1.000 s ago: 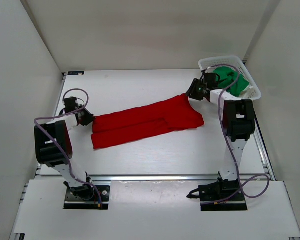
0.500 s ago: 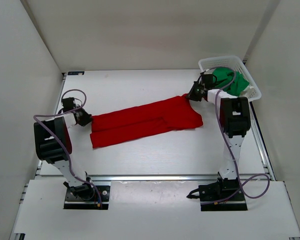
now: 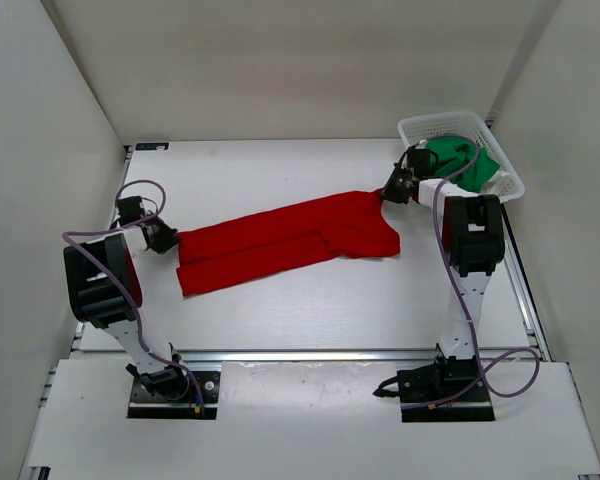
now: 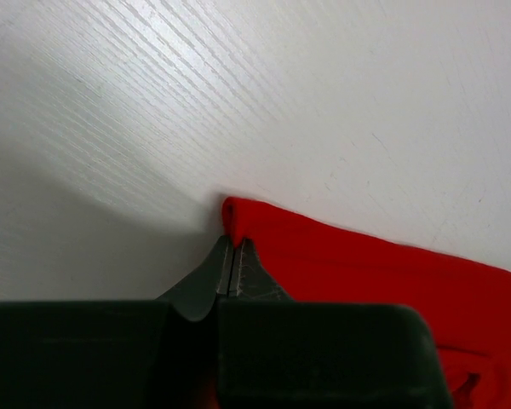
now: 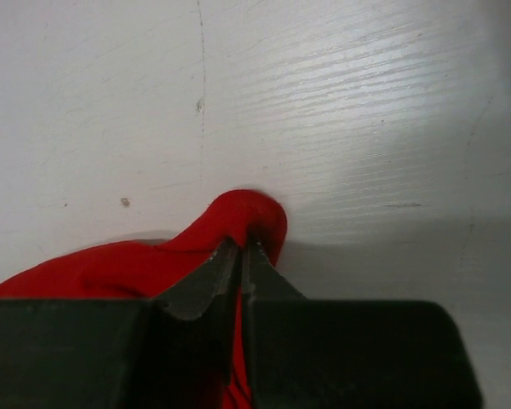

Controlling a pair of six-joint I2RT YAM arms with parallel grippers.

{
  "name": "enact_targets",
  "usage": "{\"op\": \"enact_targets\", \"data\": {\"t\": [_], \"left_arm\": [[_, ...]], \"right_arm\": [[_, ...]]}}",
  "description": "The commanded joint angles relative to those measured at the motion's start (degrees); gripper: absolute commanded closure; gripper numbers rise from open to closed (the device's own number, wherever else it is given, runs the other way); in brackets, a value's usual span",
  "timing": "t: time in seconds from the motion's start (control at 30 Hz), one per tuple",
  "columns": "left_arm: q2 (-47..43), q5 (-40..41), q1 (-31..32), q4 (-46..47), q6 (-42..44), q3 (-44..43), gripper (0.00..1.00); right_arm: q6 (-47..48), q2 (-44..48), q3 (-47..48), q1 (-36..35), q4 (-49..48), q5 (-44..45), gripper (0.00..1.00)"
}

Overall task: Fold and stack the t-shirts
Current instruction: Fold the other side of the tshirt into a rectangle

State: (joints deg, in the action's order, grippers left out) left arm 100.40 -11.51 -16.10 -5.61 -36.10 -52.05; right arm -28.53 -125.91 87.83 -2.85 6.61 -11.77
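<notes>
White bench (image 3: 280, 320), fine wood grain, few small specks. Plain pale walls (image 3: 280, 70) on three sides.
Left arm (image 3: 100, 285) bent low at left side. Left gripper (image 3: 170, 238) clenched on left end of red shirt (image 3: 280, 245).
Right arm (image 3: 473, 240) bent low beside basket (image 3: 510, 178). Right gripper (image 3: 386, 193) clenched on far right corner of red shirt.
Red shirt lies long, partly folded, across middle of bench.
Green shirt (image 3: 462, 160) in basket, partly hidden by right arm.
</notes>
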Motion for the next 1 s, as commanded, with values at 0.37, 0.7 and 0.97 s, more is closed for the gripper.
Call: {"op": "enact_targets", "data": {"t": [0.37,0.7,0.97], "left_arm": [[-6.1,2.1,-1.0,-1.0,1.0,-2.3,0.88],[-4.2,-0.2,-2.4,-5.6,1.6,-5.5,0.44],[-18.5,1.7,1.2,-4.2,0.9,3.7,0.58]], "right_arm": [[1.5,5.2,4.1,-0.9,0.8,0.6,0.99],[1.7,8.5,4.2,-2.2,5.3,-0.4,0.65],[-3.8,22.5,-18.9,-7.1,-7.6,-1.9,0.97]]}}
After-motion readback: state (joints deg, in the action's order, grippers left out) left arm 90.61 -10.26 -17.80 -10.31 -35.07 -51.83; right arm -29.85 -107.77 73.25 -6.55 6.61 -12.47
